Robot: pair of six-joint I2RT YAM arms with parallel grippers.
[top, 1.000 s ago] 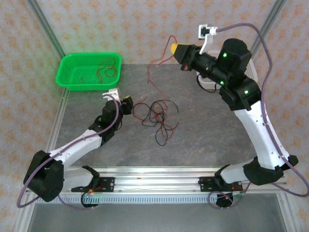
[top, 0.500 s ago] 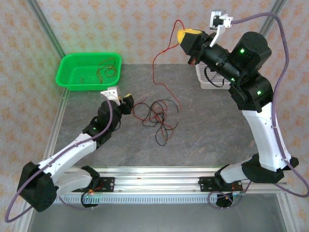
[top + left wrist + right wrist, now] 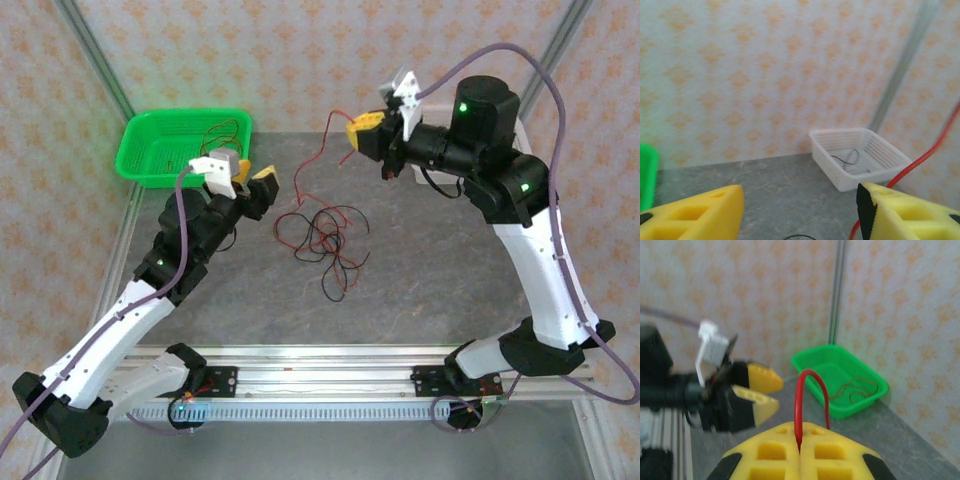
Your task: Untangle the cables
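My right hand (image 3: pixel 362 131) is pressed together on one red cable (image 3: pixel 318 156); it has swung down and leftward from its high reach, so the cable now droops towards twelve o'clock of the tangled cables (image 3: pixel 326 236) lying mid worktop (image 3: pixel 430 290); its tail seems to meet the pile there, so I judge it not yet free. My left hand (image 3: pixel 252 178) has risen higher above the worktop at ten o'clock of the pile and spread wider, holding nothing. My right wrist view shows the red cable arching out between closed fingers (image 3: pixel 770 455), with the green basket (image 3: pixel 865 402) beyond; my left wrist view shows a white basket (image 3: pixel 850 177) holding a dark cable, while from overhead my right arm covers most of it.
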